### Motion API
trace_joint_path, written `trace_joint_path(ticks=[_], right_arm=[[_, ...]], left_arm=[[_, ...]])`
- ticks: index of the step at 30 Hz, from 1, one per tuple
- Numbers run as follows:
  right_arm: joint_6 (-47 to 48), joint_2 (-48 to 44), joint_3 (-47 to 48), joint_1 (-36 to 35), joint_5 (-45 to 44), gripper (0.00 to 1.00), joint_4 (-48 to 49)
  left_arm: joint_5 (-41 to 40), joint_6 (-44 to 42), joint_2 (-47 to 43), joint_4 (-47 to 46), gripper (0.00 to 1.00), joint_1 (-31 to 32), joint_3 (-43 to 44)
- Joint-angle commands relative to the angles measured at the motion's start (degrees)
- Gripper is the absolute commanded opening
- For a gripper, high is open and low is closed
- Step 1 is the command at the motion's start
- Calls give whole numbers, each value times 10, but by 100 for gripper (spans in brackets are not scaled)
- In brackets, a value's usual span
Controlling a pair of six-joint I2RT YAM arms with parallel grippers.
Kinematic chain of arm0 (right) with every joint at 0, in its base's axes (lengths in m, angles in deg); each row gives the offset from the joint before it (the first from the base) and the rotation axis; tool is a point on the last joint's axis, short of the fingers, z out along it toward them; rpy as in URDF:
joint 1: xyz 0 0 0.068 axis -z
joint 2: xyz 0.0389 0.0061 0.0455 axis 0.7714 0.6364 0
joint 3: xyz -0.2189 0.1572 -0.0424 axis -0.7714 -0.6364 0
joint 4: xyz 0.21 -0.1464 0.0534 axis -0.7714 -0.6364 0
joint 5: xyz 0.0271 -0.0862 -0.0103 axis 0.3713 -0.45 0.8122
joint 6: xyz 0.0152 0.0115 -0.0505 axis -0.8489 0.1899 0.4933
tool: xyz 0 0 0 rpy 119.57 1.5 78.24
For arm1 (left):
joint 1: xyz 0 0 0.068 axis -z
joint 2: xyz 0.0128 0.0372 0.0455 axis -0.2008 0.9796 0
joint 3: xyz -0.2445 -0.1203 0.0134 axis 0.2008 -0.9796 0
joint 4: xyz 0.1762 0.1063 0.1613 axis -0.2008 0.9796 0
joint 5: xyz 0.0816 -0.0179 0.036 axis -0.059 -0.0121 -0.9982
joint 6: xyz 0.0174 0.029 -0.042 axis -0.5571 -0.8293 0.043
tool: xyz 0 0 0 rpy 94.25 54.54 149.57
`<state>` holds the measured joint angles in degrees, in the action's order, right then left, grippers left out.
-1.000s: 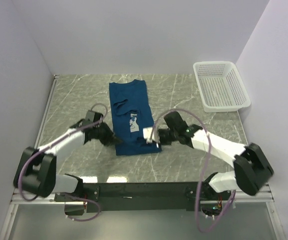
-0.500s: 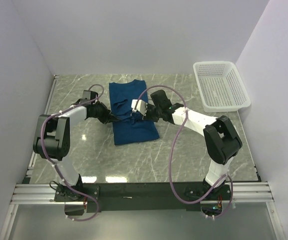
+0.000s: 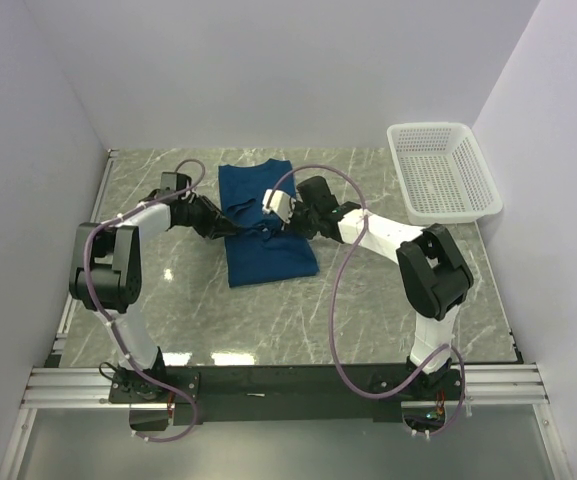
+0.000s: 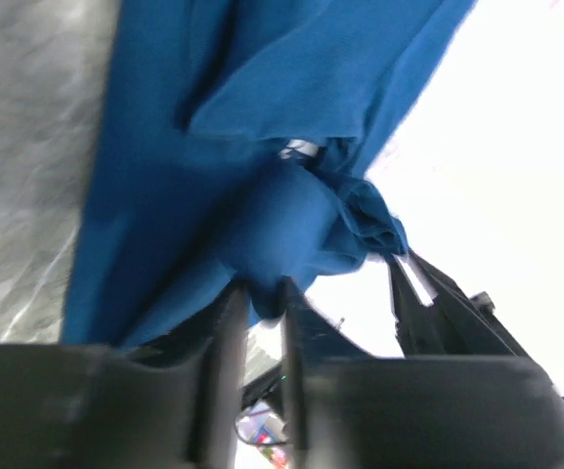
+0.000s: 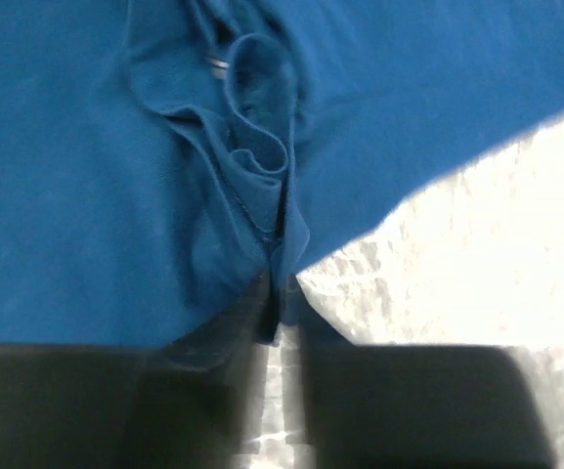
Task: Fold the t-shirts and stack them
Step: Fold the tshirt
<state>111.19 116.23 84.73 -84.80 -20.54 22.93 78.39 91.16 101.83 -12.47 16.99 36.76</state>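
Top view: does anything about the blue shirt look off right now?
Yes. The dark royal-blue cotton t-shirt is bunched into a wrinkled lump at its middle, where the left claw and right claw each pinch cloth. Its near edge lies slanted. The white plastic mesh basket looks normal.

Overhead view, two wrist close-ups
Top camera looks down from the near side over the whole table (image 3: 368, 320); both wrist cameras sit close against the t-shirt (image 3: 268, 260) — seen in all three.
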Motion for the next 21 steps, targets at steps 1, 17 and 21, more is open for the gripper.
trace_joint_path(ticks=[1,17,21], right_arm=[[-78,7,26,5,-85,49,67],[317,-167,-124,40,284,70,-205],[286,-176,-152,31,267,71,-155]], left_arm=[[51,-24,2,-24,35,-9,28],[-8,-150,-266,36,76,-10,-182],[-25,-133,-300,23,75,54,-260]])
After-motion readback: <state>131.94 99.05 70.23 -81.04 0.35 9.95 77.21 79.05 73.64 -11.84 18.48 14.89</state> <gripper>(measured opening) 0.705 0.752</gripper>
